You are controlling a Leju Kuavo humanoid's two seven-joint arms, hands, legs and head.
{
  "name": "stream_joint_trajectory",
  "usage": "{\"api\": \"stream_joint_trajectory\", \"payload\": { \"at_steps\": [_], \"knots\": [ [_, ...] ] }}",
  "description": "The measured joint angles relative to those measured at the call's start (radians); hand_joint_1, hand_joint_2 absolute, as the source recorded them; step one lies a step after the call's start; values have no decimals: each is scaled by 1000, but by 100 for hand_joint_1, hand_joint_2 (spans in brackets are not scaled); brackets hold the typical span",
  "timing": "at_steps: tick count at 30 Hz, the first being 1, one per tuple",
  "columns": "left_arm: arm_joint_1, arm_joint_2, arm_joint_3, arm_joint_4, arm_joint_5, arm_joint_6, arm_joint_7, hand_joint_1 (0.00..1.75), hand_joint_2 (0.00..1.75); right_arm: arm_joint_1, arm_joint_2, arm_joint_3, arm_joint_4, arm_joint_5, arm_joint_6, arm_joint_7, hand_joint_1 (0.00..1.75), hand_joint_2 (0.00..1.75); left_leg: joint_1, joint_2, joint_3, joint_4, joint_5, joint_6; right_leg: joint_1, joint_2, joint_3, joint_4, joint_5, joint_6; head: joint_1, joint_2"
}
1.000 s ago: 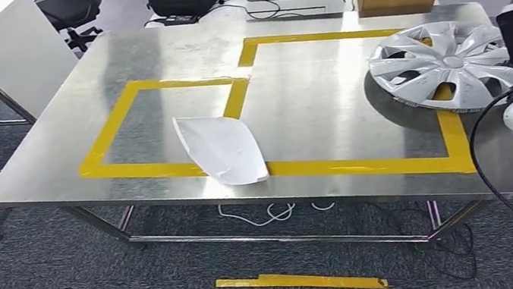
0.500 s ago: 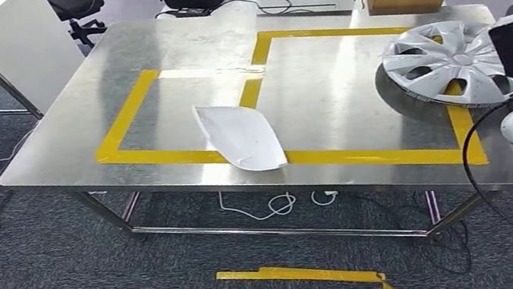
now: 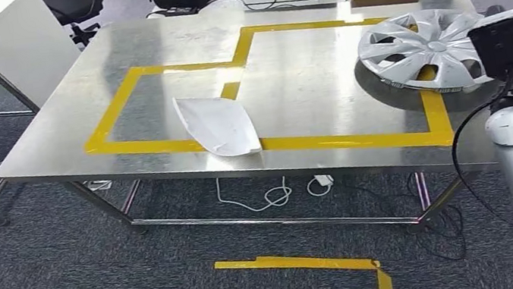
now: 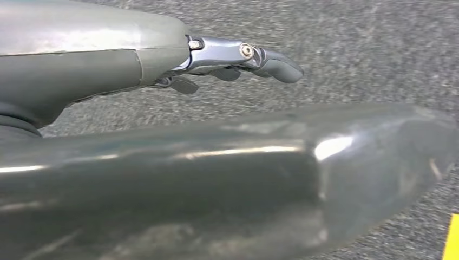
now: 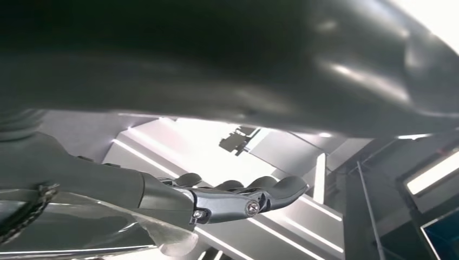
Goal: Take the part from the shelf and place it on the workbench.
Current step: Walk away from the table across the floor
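While the right hand (image 5: 238, 197) is empty and clear of the silver wheel cover (image 3: 427, 50) (workbench (image 3: 307, 91)), left hand (image 4: 238, 59) empty, fingers loosely apart.

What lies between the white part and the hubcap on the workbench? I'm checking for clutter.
In the head view, only bare steel workbench crossed by yellow tape separates the white part from the hubcap.

No lettering, label, brand or number is legible anywhere: the steel bench (image 3: 147, 46) carries only plain yellow tape outlines (image 3: 360, 140).

One hubcap (image 3: 432, 47), one white panel (image 3: 218, 125)
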Motion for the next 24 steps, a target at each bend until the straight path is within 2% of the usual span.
{"api": "stream_joint_trajectory", "payload": {
  "at_steps": [1, 2, 4, 5, 6, 8, 9, 10, 11, 12, 13, 14, 15, 16, 17, 19, 20, 21, 23, 24],
  "knots": [
    [0, 1, 0, 0, -1, -1, 0, 0, 0, -1, 2, 2, 0, 1, 2, 2, 0, 0, -1, 0, 36, -43, 24, 4, 2, 0, -10, 1, 7, 1, 0, 0],
    [-1, 2, 0, 0, -2, -2, -1, 0, 0, -3, 4, 3, 0, 2, 3, 4, 0, 0, -2, 0, 86, -109, 46, 11, 3, 0, -17, 2, 13, 3, 0, 0],
    [-3, 4, 0, 0, -3, -2, -2, 0, 0, -10, 6, 4, 0, 3, 4, 5, 0, 0, -7, 0, 177, -247, 63, 26, 7, -1, -29, 4, 25, 11, 1, 0],
    [-4, 4, 0, 0, -3, -2, -3, 0, 0, -12, 7, 5, 0, 4, 4, 5, 0, 0, -9, 0, 201, -287, 60, 31, 8, -1, -33, 5, 32, 16, 1, 0],
    [-5, 4, 0, 0, -3, -2, -3, 0, 0, -14, 9, 6, 0, 4, 5, 5, 0, 0, -11, 0, 208, -304, 58, 35, 8, -2, -36, 5, 38, 23, 1, 0],
    [-4, 4, 0, 0, -3, -1, -1, 0, 0, -14, 11, 8, 2, 3, 5, 6, 0, 0, -10, 2, 201, -314, 70, 44, 5, -2, -44, 8, 40, 35, 0, 0],
    [-4, 3, 0, 0, -3, -1, 0, 0, 0, -15, 12, 9, 3, 2, 5, 7, 0, 0, -9, 3, 194, -318, 80, 51, 4, -1, -55, 24, 21, 41, 1, 0],
    [-4, 3, 0, 0, -3, 0, 0, 0, 0, -15, 12, 10, 5, 1, 5, 7, 0, 0, -7, 5, 185, -322, 90, 57, 3, 1, -71, 57, -11, 46, 1, 0],
    [-4, 3, 0, 0, -3, 1, 0, 0, 0, -15, 12, 11, 6, 0, 5, 8, 0, 0, -6, 6, 175, -321, 100, 61, 1, 2, -92, 111, -55, 50, 2, 0],
    [-4, 3, 0, 0, -3, 2, 0, 0, 0, -14, 12, 11, 8, -1, 5, 8, 0, 0, -7, 6, 162, -320, 109, 64, 0, 3, -114, 178, -99, 54, 4, 0],
    [-4, 3, 0, 0, -3, 2, 0, 0, 0, -11, 12, 12, 10, -1, 5, 8, 0, 0, -8, 6, 149, -319, 117, 64, -1, 3, -129, 240, -127, 57, 4, 0],
    [-3, 3, 0, 0, -3, 2, 0, 0, 0, -8, 12, 13, 12, -1, 5, 8, 0, 0, -8, 6, 137, -317, 126, 64, -1, 3, -134, 281, -137, 59, 4, 0],
    [-3, 3, 1, 0, -3, 2, 0, 0, 0, -5, 12, 14, 14, -1, 5, 8, 0, 0, -8, 6, 124, -314, 133, 63, -1, 3, -121, 288, -125, 60, 4, 0],
    [-3, 3, 1, 0, -3, 2, 0, 0, 0, -4, 12, 14, 16, -1, 5, 8, 0, 0, -8, 6, 112, -310, 140, 60, -2, 3, -90, 255, -100, 60, 4, 0],
    [-3, 2, 1, 0, -3, 2, 0, 0, 0, -5, 12, 15, 17, -1, 5, 8, 0, 0, -8, 6, 102, -306, 145, 57, -2, 2, -42, 192, -73, 60, 4, 0],
    [-3, 3, 1, 0, -3, 3, 0, 0, 0, -7, 12, 16, 17, -2, 5, 8, 0, 0, -10, 5, 87, -297, 155, 49, -1, 3, 55, 53, -59, 57, 4, 0],
    [-3, 3, 1, 0, -3, 3, 0, 0, 0, -8, 13, 16, 17, -2, 5, 8, 0, 0, -12, 5, 82, -293, 161, 44, 0, 4, 82, 12, -63, 53, 4, 0],
    [-3, 3, 1, 0, -3, 4, 0, 0, 0, -8, 13, 17, 17, -2, 5, 8, 0, 0, -13, 4, 78, -291, 168, 39, 2, 5, 91, -4, -69, 48, 4, 0],
    [-2, 4, 2, 0, -3, 5, 0, 0, 0, -7, 13, 18, 17, -3, 5, 8, 0, 0, -14, 3, 71, -288, 177, 29, 1, 3, 78, -4, -58, 31, 4, 0],
    [-2, 5, 3, 0, -3, 5, 0, 0, 0, -7, 14, 18, 17, -3, 6, 8, 0, 0, -13, 3, 64, -276, 162, 23, -1, 1, 69, -4, -50, 20, 2, 0]
  ]
}}
